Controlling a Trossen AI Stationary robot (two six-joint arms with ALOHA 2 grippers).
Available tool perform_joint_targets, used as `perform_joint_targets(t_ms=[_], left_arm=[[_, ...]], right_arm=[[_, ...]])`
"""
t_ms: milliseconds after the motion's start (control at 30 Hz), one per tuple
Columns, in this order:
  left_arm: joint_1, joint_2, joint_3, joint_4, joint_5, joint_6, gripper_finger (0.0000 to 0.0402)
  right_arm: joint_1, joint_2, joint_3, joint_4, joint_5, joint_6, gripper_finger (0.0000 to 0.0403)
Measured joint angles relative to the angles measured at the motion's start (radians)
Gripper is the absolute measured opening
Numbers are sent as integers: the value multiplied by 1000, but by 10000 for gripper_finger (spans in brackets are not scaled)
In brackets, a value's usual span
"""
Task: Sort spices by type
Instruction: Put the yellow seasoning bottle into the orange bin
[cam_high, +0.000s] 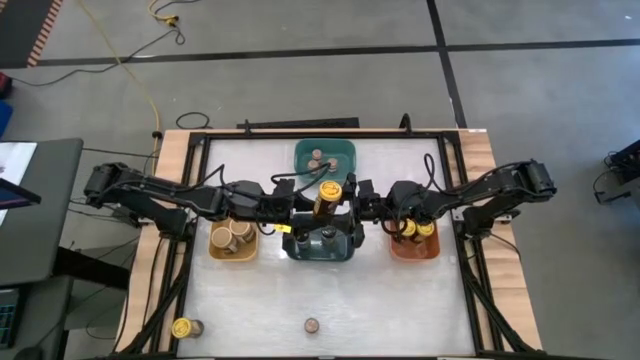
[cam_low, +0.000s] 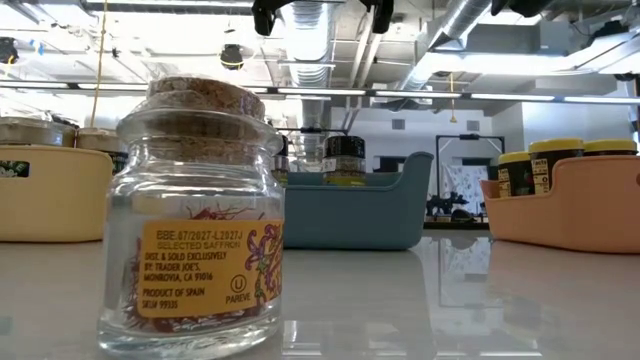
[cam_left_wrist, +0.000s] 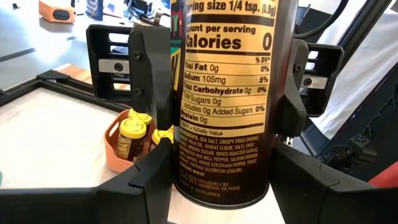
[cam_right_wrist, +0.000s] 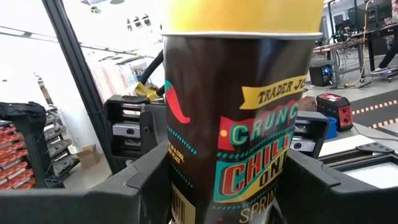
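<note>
Left gripper (cam_high: 308, 207) and right gripper (cam_high: 350, 203) both clamp yellow-lidded chili jar (cam_high: 327, 195).

Both arms are dark and jointed, trailing black cables, with blocky black screw-fastened fingers (cam_left_wrist: 152, 74).

My worktop (cam_high: 330, 290), white, carries four bins: teal (cam_high: 325, 155), tan (cam_high: 233, 243), dark-blue (cam_high: 322, 243), orange (cam_high: 413, 243); two loose jars (cam_high: 186, 327) (cam_high: 311, 325) near front edge.

Chili onion jar between my fingers

My right gripper (cam_right_wrist: 233, 186) clasps a dark yellow-lidded spice jar (cam_right_wrist: 239, 124) by its sides; just beyond it the left gripper (cam_right_wrist: 217, 140) faces me, its fingers against the same jar.
</note>
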Motion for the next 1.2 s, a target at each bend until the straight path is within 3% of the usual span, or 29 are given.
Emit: perform_joint_targets(t_ms=[467, 767, 967, 1200], left_arm=[[-3, 0, 0, -19, -1, -6, 218], [-3, 0, 0, -45, -4, -5, 218], [-3, 0, 0, -93, -5, -18, 218], [-3, 0, 0, -214, 2, -18, 218]], right_arm=[[2, 0, 0, -22, 0, 3, 260], [-4, -36, 0, -81, 0, 11, 321], [-5, -129, 0, -330, 0, -16, 372], [5, -257, 0, -612, 1, -54, 390]])
